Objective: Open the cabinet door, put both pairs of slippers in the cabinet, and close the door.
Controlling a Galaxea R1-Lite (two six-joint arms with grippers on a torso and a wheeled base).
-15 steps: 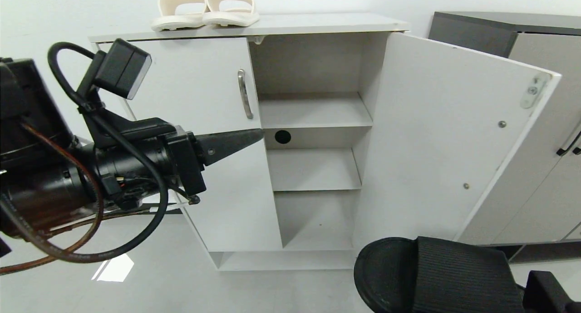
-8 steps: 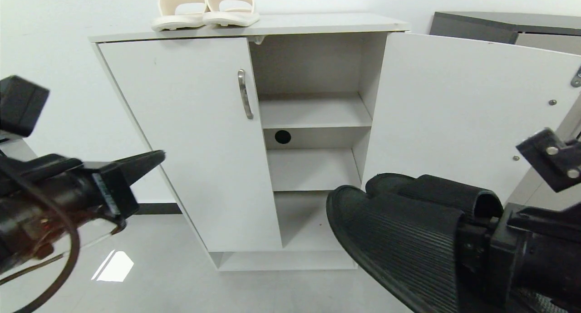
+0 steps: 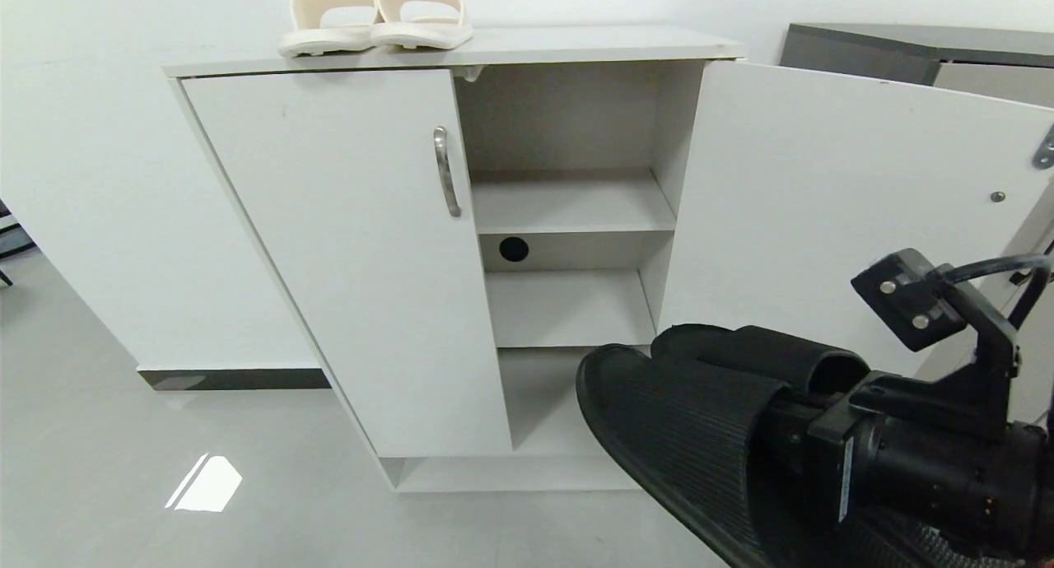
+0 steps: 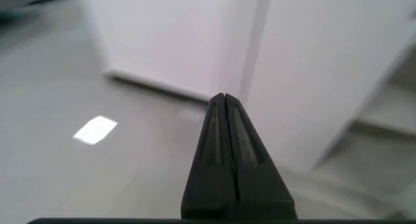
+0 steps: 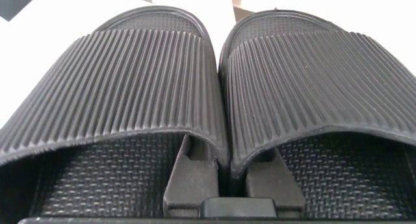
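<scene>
The white cabinet (image 3: pixel 576 43) stands with its right door (image 3: pixel 823 206) swung wide open and its left door (image 3: pixel 346 247) closed, handle (image 3: pixel 445 171) at its inner edge. Bare shelves (image 3: pixel 568 309) show inside. A cream pair of slippers (image 3: pixel 375 18) lies on the cabinet top. My right gripper (image 5: pixel 227 178) is shut on the black pair of slippers (image 3: pixel 700 412), pinching the two inner strap edges together; the black slippers (image 5: pixel 208 81) hang toes-forward in front of the lowest compartment (image 3: pixel 552 412). My left gripper (image 4: pixel 224 99) is shut on nothing, drawn back to the left, out of the head view.
A grey cabinet (image 3: pixel 906 49) stands right behind the open door. Glossy floor (image 3: pixel 165 469) spreads to the left and front, with a dark baseboard (image 3: pixel 230 379) along the white wall.
The left arm has drawn back leftward out of the head view. The right arm has moved with the black slippers toward the opening. The right door swung further open.
</scene>
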